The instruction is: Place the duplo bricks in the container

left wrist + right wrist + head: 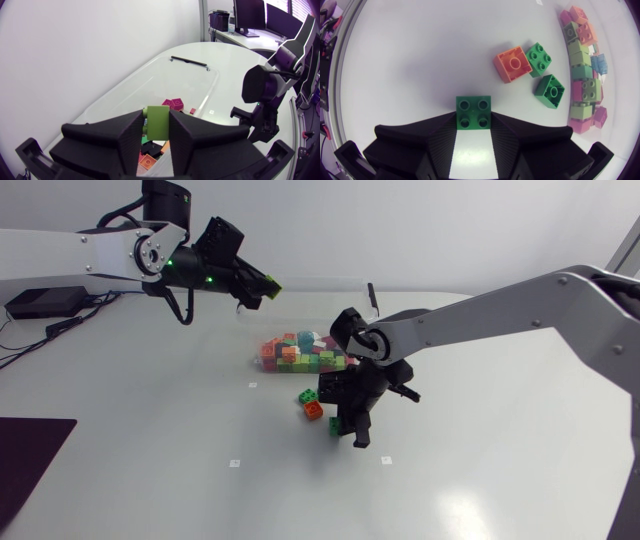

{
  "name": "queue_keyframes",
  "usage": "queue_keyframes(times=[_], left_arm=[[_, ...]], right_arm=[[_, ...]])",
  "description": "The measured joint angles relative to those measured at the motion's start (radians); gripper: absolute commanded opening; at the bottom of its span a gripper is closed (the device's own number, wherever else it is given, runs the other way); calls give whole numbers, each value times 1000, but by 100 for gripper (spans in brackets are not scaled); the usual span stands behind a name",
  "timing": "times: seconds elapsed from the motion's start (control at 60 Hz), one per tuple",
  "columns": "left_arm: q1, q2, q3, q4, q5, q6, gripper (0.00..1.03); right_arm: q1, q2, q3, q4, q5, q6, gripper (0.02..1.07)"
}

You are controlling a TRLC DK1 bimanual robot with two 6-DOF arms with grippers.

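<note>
Presently mid-transfer: grips lime brick (158, 123) in left tool (157, 131) above the clear container (175, 80) near the far edge of the surface (480, 480); pinches dark green brick (473, 112) in right tool (473, 125) low at mid-surface, beside three loose bricks (539, 59). Next, probably: release lime, lift green clear.

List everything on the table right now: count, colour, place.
table: one, white.
container: one, clear, on the table's far side between the arms.
bricks in the container: a heap, too many to count; red, orange, green, pink, light blue.
orange brick: one, loose on the table beside the container.
green bricks: two, loose next to the orange brick.
dark green brick: one, between the right gripper's fingers, low by the table.
light green brick: one, held over the container.
left gripper: black, shut on the light green brick.
right gripper: black, shut on the dark green brick.
</note>
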Motion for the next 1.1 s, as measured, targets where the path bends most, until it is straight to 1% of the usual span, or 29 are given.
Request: queue_keyframes(times=[0.2, 0.233, 0.3, 0.317, 0.333, 0.35, 0.367, 0.383, 0.4, 0.417, 0.433, 0.45, 0.467, 0.7, 0.9, 1.1], left_arm=[[0, 43, 45, 0, -27, -15, 24], [0, 49, 53, 1, -36, -18, 28], [-2, 63, 68, 1, -52, -18, 42], [-2, 68, 71, 1, -56, -18, 44], [-3, 72, 75, 1, -61, -18, 50], [-4, 77, 78, 2, -63, -18, 59], [-4, 80, 80, 5, -69, -18, 63], [-4, 84, 81, 7, -74, -18, 75], [-5, 88, 82, 8, -79, -18, 81], [-6, 90, 82, 9, -82, -18, 86], [-6, 92, 82, 9, -87, -18, 89], [-8, 94, 82, 8, -91, -18, 96], [-8, 96, 82, 8, -94, -18, 98], [-18, 91, 65, 16, -105, -17, 98], [-24, -26, -80, 13, -103, 30, 98], [-43, -163, -201, -24, -48, 135, 98]], right_arm=[[0, -149, -34, -47, -33, 23, 31], [0, -171, -35, -58, -40, 26, 31], [0, -213, -35, -74, -53, 37, 31], [0, -224, -35, -79, -56, 43, 31], [0, -234, -35, -86, -60, 45, 31], [0, -242, -35, -91, -60, 45, 31], [0, -251, -34, -95, -64, 48, 31], [0, -256, -34, -99, -67, 49, 31], [0, -263, -32, -104, -69, 51, 31], [0, -267, -30, -109, -73, 53, 31], [0, -273, -27, -117, -79, 60, 31], [-1, -277, -25, -121, -80, 61, 31], [-1, -282, -22, -127, -83, 66, 31], [-20, -298, 64, -141, -102, 106, 31], [-42, -298, 140, -109, -108, 172, 31], [-65, -273, 236, -50, -109, 249, 31]])
